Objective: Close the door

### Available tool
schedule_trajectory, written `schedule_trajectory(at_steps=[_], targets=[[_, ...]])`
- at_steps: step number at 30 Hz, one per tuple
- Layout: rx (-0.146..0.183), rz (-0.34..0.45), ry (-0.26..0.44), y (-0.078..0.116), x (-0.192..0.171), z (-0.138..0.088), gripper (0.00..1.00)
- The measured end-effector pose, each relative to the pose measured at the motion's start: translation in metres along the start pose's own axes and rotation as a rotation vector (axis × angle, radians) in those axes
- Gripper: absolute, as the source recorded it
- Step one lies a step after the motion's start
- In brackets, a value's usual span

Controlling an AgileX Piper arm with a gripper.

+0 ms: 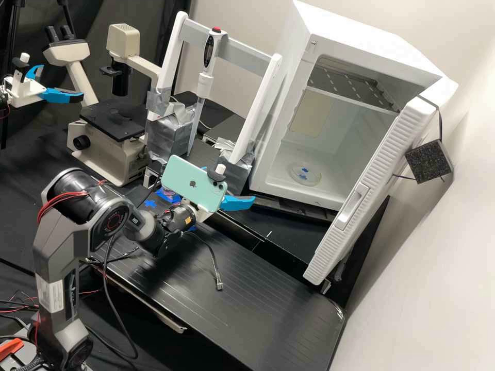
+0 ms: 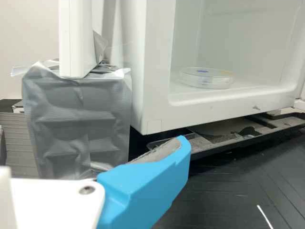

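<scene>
My gripper is at the middle of the high view, left of the white cabinet, its blue fingers apart and nothing seen between them. A phone partly covers it. The ribbed white door stands wide open on the cabinet's right side, its handle well away from my fingers. In the wrist view, one blue finger of the gripper stands in front of the cabinet's lower front corner, with a visible gap to the opening.
Inside the cabinet lies a round clear dish. A white rack with a pipette and taped feet stands beside the cabinet. A microscope is further left. A dark box sits behind the door, near the wall.
</scene>
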Motion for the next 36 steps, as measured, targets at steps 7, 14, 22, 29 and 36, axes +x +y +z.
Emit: schedule_trajectory(at_steps=[7,14,22,29,36], targets=[[0.000,0.000,0.000,0.000,0.000,0.000,1.00],[-0.009,0.023,-0.013,0.012,-0.014,0.012,1.00],[0.035,0.244,0.045,0.070,-0.060,0.030,1.00],[0.062,0.474,0.046,0.123,-0.103,0.042,1.00],[0.052,0.585,-0.002,0.153,-0.115,0.057,1.00]])
